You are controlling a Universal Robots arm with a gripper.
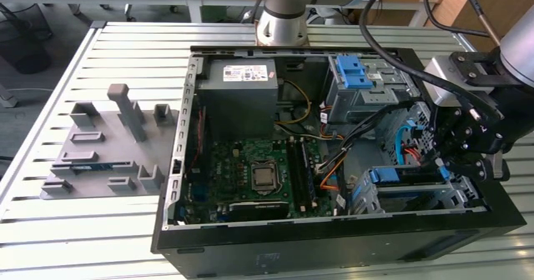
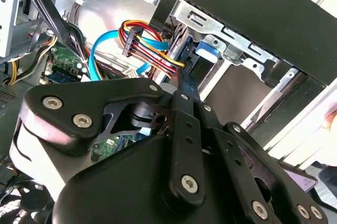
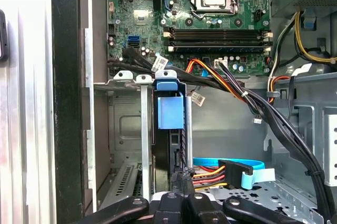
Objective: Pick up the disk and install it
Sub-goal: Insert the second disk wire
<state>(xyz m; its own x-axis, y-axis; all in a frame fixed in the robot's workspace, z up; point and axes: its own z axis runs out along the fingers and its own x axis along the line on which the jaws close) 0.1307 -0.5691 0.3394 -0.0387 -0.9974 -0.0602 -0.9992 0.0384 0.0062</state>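
Exterior view: disk (image 1: pixel 406 175) seated in drive cage (image 1: pixel 454 195) at case (image 1: pixel 334 245) front corner; gripper (image 1: pixel 461 144) just above cage, near case wall; fingers' state unclear; cables crowd the cage.

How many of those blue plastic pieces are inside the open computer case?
3: one blue plastic latch on the upper drive cage by the grey power-supply box, two blue plastic tabs on the lower drive cage below the black tool. Others may be hidden.
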